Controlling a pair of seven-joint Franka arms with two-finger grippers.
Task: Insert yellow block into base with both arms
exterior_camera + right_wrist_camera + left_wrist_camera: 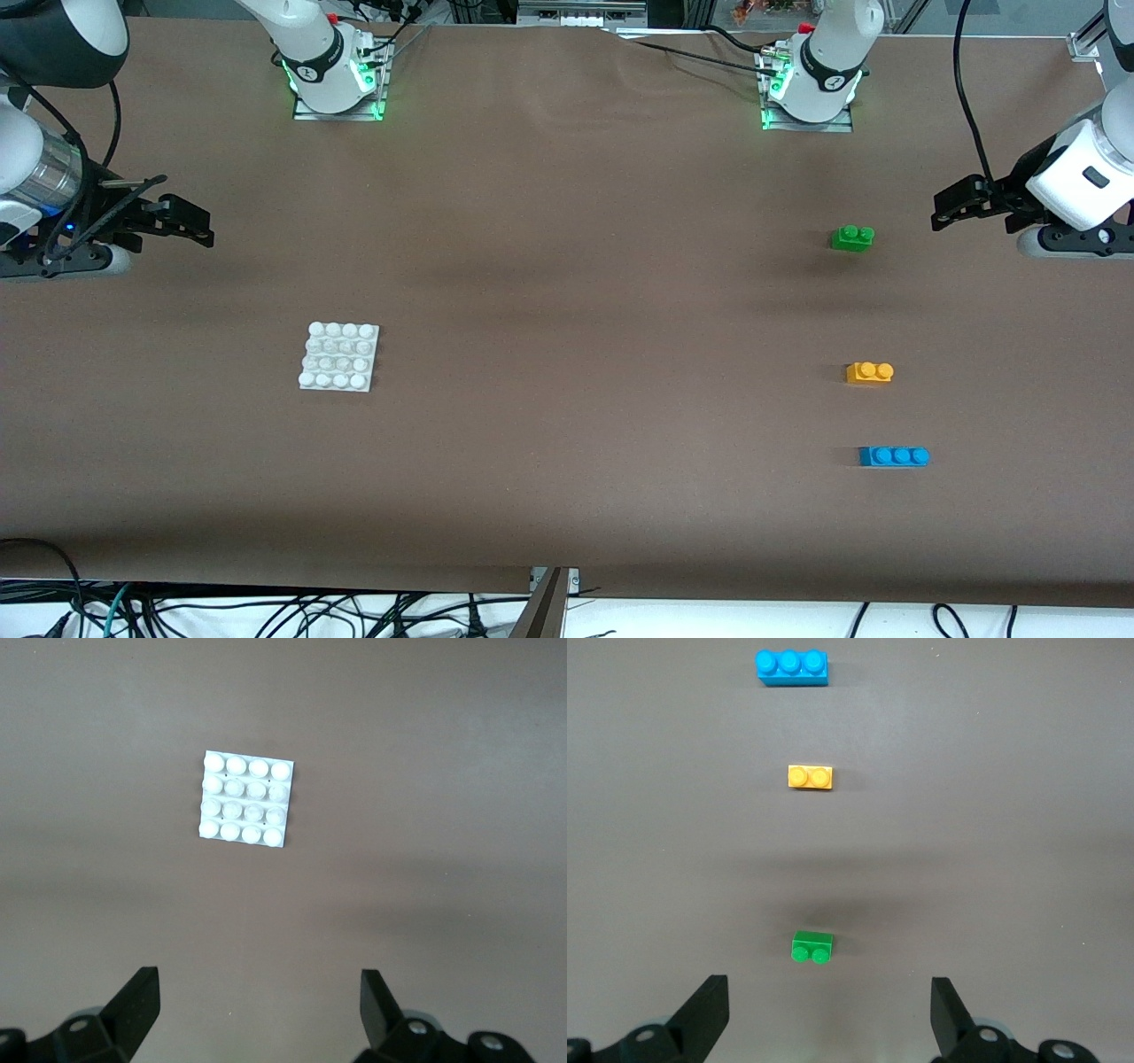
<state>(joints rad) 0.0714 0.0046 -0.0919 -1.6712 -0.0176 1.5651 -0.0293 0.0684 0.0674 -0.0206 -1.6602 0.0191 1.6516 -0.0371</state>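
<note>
While both arms wait at the ends of the brown tabletop (567, 292), the front view shows the left hand (946, 211) raised over the tabletop's edge at the left arm's end, its black fingers spread and holding nothing. The right hand (197, 225) hangs over the right arm's end, fingers likewise apart and empty. The yellow block (869, 372) lies flat, studs up, toward the left arm's end, between the green brick (852, 237), which is farther from the front camera, and the blue brick (893, 456), which is nearer to it; the three lie well apart in a rough line. The base (339, 356) lies flat toward the right arm's end, well apart from every brick.

In the left wrist view, the left hand (831, 1014) shows two fingertips (707, 1010) set wide with bare tabletop (992, 859) between them. The green brick (811, 946) is closest to the hand, then the yellow block (810, 777), then the blue brick (792, 667).

In the right wrist view, the right hand (257, 1010) is spread just as wide, gripping nothing. The base (245, 798) lies alone on the tabletop (425, 886), its four rows of studs facing up.
</note>
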